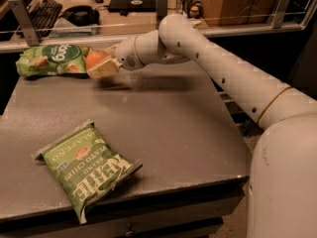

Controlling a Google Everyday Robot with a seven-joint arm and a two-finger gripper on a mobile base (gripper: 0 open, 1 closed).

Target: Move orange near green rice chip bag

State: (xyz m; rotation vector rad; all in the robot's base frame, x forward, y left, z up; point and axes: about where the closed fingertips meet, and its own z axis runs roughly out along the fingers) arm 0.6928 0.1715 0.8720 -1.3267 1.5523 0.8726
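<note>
The orange (pixel 95 59) is small and round, between the pale fingers (pixel 105 69) of my gripper (pixel 100 64), which is opening around it a little above the table at the back left. The green rice chip bag (pixel 52 59) lies flat at the table's back left corner. The orange hangs just right of the bag's right end, close to it or touching it. My white arm reaches in from the right.
A green Kettle jalapeño potato chip bag (pixel 85 168) lies at the front left of the grey table (pixel 168 128). Behind the table a rail and a desk hold a keyboard (pixel 42 9) and other items.
</note>
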